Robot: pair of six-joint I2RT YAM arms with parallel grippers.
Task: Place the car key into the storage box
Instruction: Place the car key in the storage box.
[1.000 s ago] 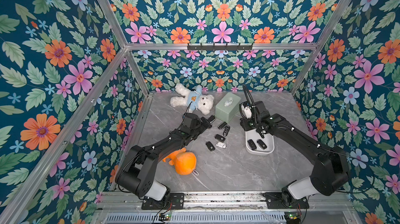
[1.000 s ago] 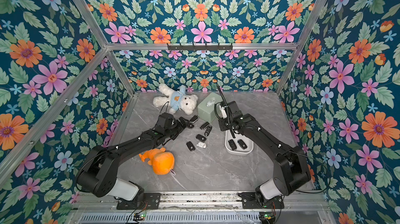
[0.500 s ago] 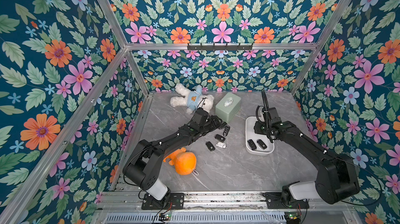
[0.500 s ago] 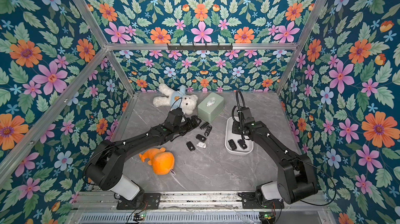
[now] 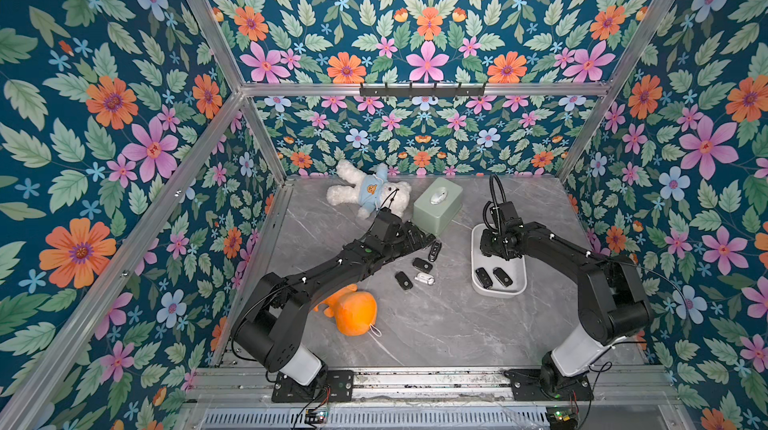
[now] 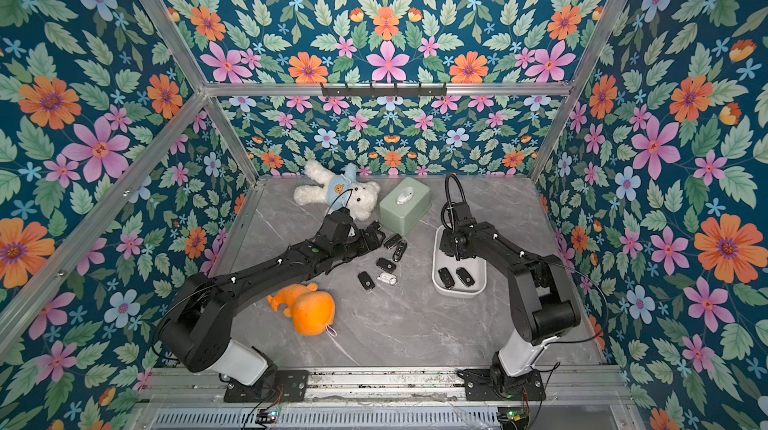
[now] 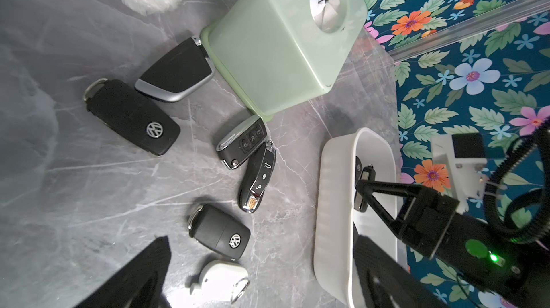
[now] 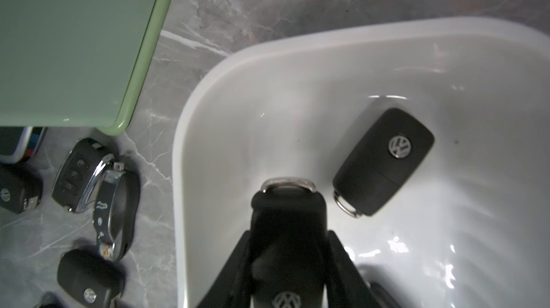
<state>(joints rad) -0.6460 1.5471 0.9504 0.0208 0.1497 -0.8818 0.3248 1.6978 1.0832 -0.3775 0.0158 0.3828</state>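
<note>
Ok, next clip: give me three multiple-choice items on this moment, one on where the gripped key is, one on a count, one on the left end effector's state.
1. Where is the car key that the right end effector grips?
A. over the green box
B. within the storage box's rim
C. on the orange toy

2. How many keys lie loose on the box's floor?
A. none
B. three
C. five

3. The left end effector is:
A. open and empty
B. shut on the white fob
C. shut on the teddy

Answers:
1 B: white walls surround the gripped key in the right wrist view.
2 B: two black keys lie side by side in both top views, and a third lies farther back in the right wrist view.
3 A: its fingers stand wide apart, gripping nothing.
</note>
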